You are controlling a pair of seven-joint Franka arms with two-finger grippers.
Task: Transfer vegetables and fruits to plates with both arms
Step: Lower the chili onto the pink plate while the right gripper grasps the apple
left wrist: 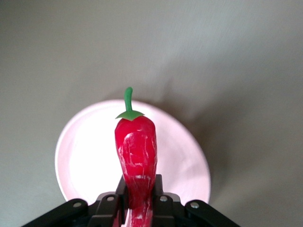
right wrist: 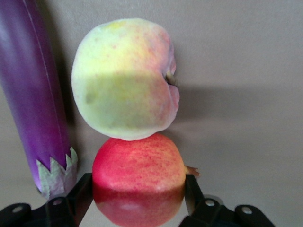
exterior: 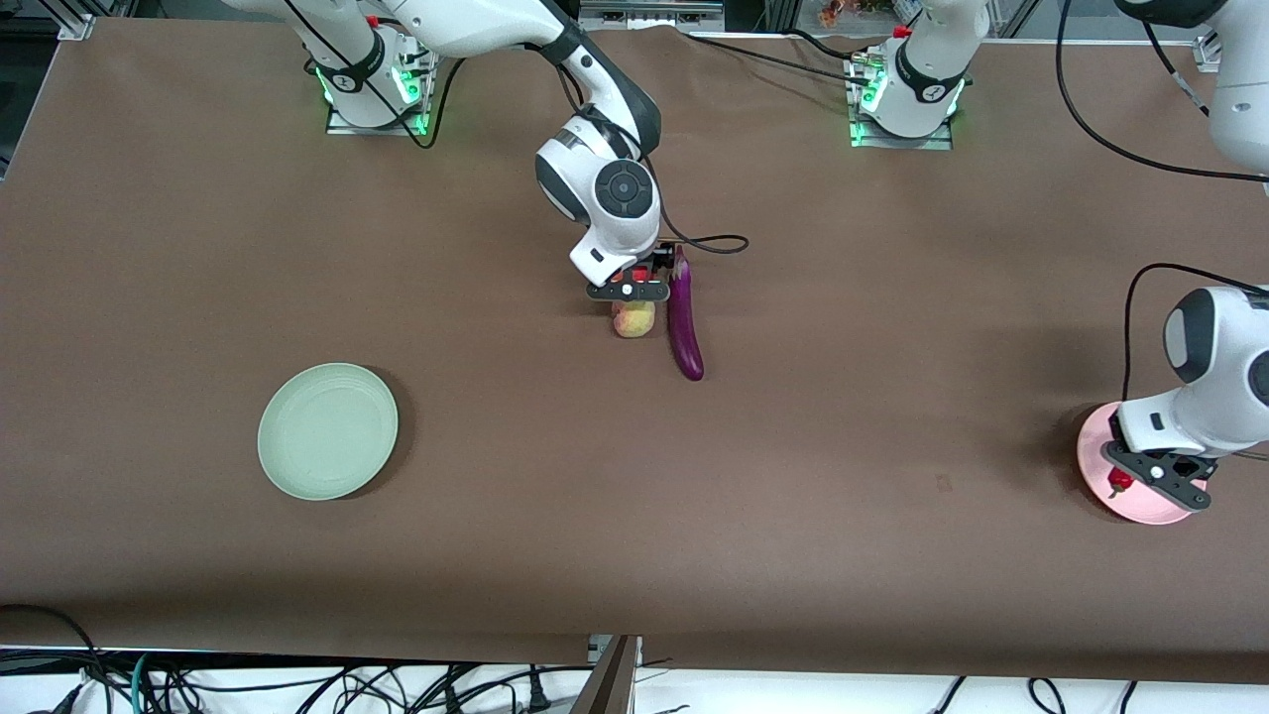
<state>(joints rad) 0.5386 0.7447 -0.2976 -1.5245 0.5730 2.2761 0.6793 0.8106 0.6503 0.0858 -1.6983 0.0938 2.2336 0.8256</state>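
My right gripper [right wrist: 138,189] is down on the table at its middle [exterior: 628,291], still open around the red apple [right wrist: 138,168], one finger at each side. The yellowish-pink peach [right wrist: 124,78] touches the apple and lies nearer the front camera [exterior: 634,319]. The long purple eggplant [exterior: 684,322] lies right beside both fruits [right wrist: 33,94]. My left gripper [left wrist: 139,187] hangs over the pink plate [left wrist: 184,151] at the left arm's end of the table, shut on the red chili pepper [left wrist: 136,146]. The pepper's green stem points away from the gripper. In the front view the chili [exterior: 1121,482] shows just above the pink plate [exterior: 1095,446].
The pale green plate [exterior: 327,431] lies bare toward the right arm's end, nearer the front camera than the fruits. Brown table cover [exterior: 843,446] spreads between the two plates. A black cable [exterior: 714,241] loops close to the eggplant's stem end.
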